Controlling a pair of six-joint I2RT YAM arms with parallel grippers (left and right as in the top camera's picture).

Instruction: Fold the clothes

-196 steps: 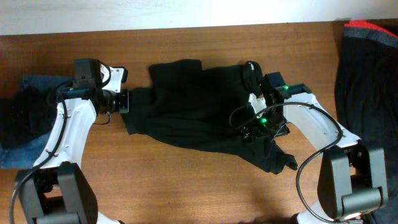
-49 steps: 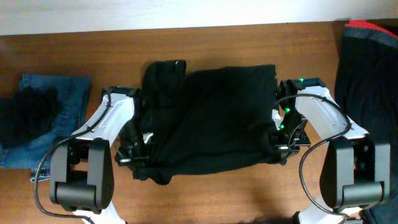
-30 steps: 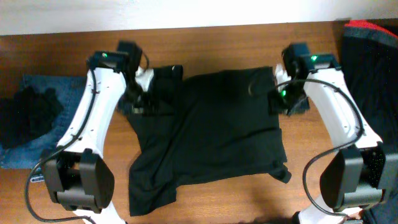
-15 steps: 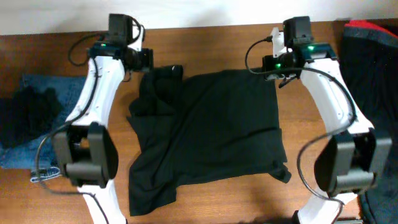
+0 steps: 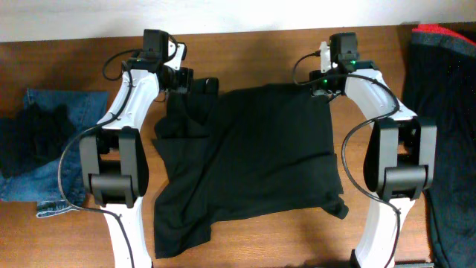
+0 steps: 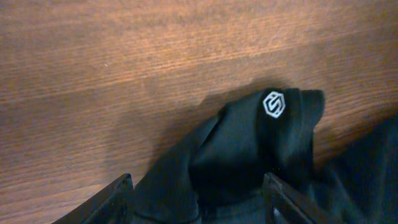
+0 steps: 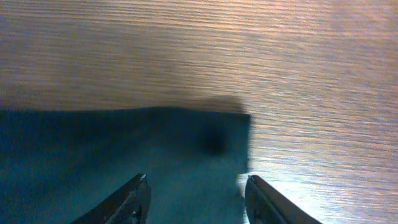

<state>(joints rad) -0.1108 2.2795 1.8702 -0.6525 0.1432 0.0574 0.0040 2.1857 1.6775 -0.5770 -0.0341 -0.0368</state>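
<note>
Free table (image 5: 253, 46) behind spread black garment (image 5: 260, 149)

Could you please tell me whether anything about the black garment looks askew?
The wide black fabric garment lies flat near the right gripper, but near the left gripper its edge is bunched and doubled over, the small white logo print on a twisted flap; that side's near corner trails crookedly.

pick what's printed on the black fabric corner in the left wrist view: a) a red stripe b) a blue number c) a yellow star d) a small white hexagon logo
D: a small white hexagon logo shows on the corner of the soft black fabric garment, which lies on the brown wooden table just ahead of the open left gripper.
</note>
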